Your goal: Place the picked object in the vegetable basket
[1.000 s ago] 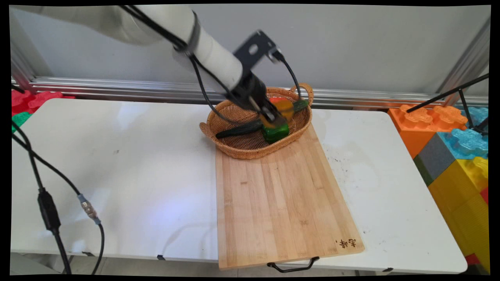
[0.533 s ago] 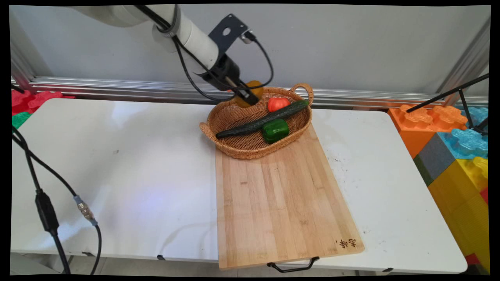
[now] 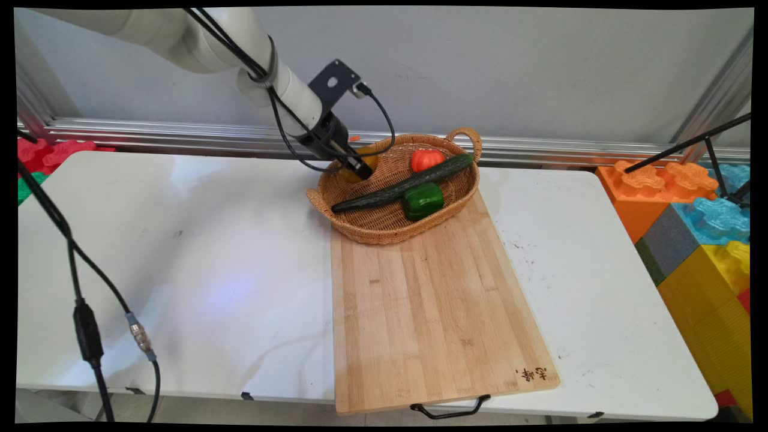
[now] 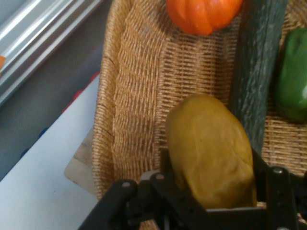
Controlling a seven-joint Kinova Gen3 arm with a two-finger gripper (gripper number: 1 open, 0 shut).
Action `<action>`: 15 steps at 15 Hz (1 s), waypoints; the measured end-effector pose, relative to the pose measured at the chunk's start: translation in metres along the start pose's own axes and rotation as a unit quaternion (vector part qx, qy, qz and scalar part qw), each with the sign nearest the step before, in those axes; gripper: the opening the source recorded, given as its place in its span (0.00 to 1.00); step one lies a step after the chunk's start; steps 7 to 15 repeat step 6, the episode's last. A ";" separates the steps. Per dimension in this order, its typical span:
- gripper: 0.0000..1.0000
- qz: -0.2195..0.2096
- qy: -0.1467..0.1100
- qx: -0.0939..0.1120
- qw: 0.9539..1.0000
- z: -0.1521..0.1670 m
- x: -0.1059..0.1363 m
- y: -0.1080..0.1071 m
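My gripper (image 3: pixel 359 170) (image 4: pixel 211 191) is shut on a yellow-brown potato (image 4: pixel 211 153) (image 3: pixel 364 161), holding it over the far left rim of the wicker basket (image 3: pixel 384 225) (image 4: pixel 129 105). Inside the basket lie a long dark cucumber (image 3: pixel 402 183) (image 4: pixel 256 72), a green bell pepper (image 3: pixel 423 200) (image 4: pixel 292 76) and a red-orange tomato (image 3: pixel 427 159) (image 4: pixel 204 14). The potato hangs just left of the cucumber in the hand view.
A wooden cutting board (image 3: pixel 432 306) lies on the white table (image 3: pixel 180 252), with the basket resting on its far end. Big coloured toy blocks (image 3: pixel 702 222) stand at the right. Black cables (image 3: pixel 84 324) hang at the left. A metal rail (image 3: pixel 180 135) runs behind the table.
The gripper held the potato above the basket's right part, carried it left and back, and has now come down a little by the basket's far left rim.
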 end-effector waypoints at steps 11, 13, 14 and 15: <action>1.00 0.015 0.001 -0.014 1.000 0.021 -0.001 -0.002; 1.00 0.015 0.001 -0.014 1.000 0.021 -0.001 -0.002; 1.00 0.015 0.001 -0.014 1.000 0.021 -0.001 -0.002; 1.00 0.015 0.001 -0.014 1.000 0.021 -0.001 -0.002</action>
